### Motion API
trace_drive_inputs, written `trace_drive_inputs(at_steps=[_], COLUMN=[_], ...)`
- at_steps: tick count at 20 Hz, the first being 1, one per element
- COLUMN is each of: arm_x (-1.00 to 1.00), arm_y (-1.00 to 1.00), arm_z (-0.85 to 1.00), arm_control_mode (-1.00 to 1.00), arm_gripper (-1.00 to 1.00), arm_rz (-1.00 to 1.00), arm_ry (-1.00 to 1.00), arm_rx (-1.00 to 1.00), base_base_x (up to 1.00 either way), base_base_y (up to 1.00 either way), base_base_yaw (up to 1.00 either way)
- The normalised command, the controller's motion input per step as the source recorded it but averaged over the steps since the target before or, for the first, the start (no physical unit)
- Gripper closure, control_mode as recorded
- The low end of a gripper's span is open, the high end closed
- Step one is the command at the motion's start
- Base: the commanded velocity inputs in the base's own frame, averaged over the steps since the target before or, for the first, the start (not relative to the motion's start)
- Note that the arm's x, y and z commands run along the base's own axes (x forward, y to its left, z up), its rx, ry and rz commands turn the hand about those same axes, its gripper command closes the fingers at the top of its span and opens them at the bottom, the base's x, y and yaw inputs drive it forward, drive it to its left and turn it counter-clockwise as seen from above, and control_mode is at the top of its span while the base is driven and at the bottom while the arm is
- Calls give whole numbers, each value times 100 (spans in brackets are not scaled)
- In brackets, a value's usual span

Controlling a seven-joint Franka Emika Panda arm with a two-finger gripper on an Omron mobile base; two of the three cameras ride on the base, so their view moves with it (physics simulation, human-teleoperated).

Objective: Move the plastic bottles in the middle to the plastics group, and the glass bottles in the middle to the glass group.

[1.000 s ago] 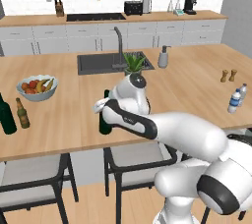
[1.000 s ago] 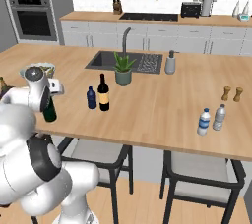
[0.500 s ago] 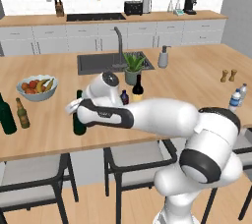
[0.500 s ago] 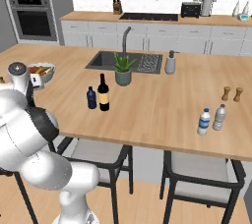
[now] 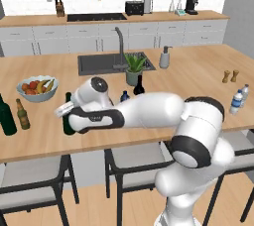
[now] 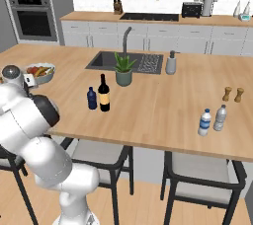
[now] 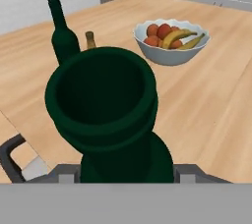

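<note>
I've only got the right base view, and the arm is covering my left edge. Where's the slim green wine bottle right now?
Observer: The left base view shows the slim green bottle in the gripper, left of the sink, near the counter's front edge.
Operator: Is the glass group close?
Observer: Yes. In the hand view the stout green bottle and the amber bottle stand just beyond the held bottle's mouth, left of the fruit bowl.
Operator: Is it upright?
Observer: It looks upright in the left base view. I cannot tell whether its base touches the counter.
</note>
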Motion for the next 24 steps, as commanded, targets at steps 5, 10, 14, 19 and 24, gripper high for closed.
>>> trace_drive_inputs(at_steps=[5, 10, 14, 19, 24], arm_x=[46, 29, 0, 3, 25], arm_y=[52, 43, 23, 29, 33], arm_z=[0, -1, 0, 0, 0], arm_control_mode=[-100, -100, -100, -100, -100], arm_gripper=[100, 100, 100, 100, 100], arm_rz=[0, 0, 0, 0, 0], arm_ry=[-6, -1, 0, 0, 0], arm_rx=[0, 0, 0, 0, 0], base_base_x=[0, 0, 0, 0, 0], base_base_y=[0, 0, 0, 0, 0], base_base_yaw=[0, 0, 0, 0, 0])
